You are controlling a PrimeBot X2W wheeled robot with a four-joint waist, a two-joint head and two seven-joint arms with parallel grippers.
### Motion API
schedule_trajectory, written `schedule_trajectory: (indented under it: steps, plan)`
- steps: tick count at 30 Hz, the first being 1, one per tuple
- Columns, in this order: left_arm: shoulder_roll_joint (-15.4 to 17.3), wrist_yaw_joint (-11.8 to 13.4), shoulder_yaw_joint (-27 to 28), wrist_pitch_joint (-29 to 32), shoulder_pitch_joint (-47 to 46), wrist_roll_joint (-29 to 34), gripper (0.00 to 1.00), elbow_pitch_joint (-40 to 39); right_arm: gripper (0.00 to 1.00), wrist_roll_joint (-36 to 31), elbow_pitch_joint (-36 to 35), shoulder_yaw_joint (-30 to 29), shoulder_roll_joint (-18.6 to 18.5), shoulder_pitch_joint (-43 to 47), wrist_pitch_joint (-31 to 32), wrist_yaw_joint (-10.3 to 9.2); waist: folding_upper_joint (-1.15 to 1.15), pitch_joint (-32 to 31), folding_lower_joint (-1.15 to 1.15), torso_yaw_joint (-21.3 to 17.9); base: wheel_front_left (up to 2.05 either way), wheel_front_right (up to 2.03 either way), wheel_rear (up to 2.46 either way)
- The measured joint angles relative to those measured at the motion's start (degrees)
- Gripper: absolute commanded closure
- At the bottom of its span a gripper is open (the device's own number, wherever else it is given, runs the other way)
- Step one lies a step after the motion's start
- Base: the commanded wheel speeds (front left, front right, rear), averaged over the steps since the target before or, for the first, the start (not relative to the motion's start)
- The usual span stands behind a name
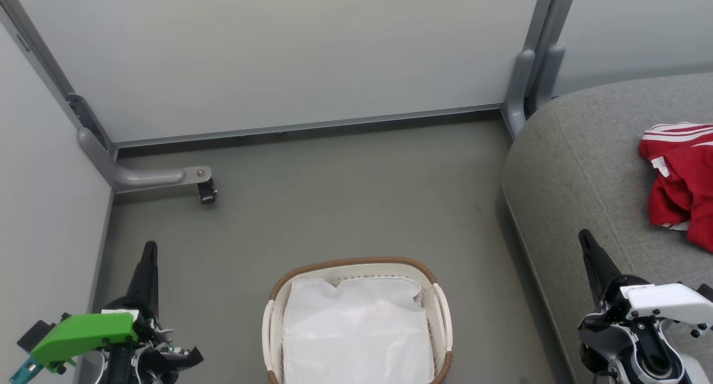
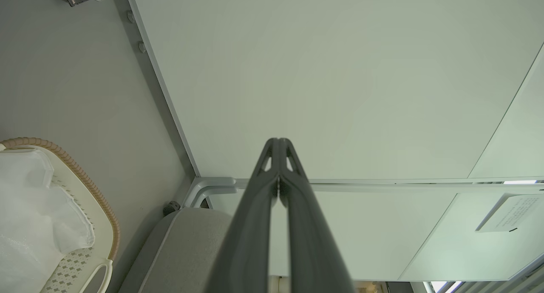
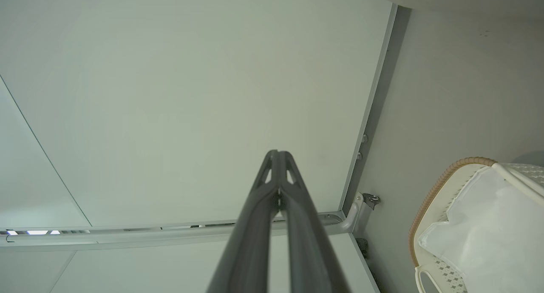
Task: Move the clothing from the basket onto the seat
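Red clothing [image 1: 680, 180] with white stripe trim lies crumpled on the grey seat [image 1: 579, 166] at the right. The white perforated basket [image 1: 356, 268] with a brown woven rim stands on the floor at bottom centre, and a plain white sheet [image 1: 356, 328] covers its inside. My left gripper [image 1: 149, 247] is shut and empty at the lower left, left of the basket [image 2: 91, 191]. My right gripper [image 1: 584, 236] is shut and empty over the seat's front edge, right of the basket [image 3: 433, 199]. Both wrist views show the fingers pressed together: left gripper [image 2: 278, 142], right gripper [image 3: 278, 153].
Pale partition panels [image 1: 278, 55] close off the far side and the left. A grey metal foot with a small caster [image 1: 206, 190] juts onto the floor at far left. Grey floor [image 1: 345, 194] lies between the basket and the far panel.
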Motion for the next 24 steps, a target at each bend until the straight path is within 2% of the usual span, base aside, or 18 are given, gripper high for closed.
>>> schedule_trajectory:
  steps: [24]
  plan:
    - [0.0, 0.0, 0.0, 0.0, 0.0, 0.0, 1.00, 0.0, 1.00, 0.0, 0.0, 0.0, 0.0, 0.0, 0.0, 0.00, 0.00, 0.0, 0.00, 0.0, 0.00, 0.00, 0.00]
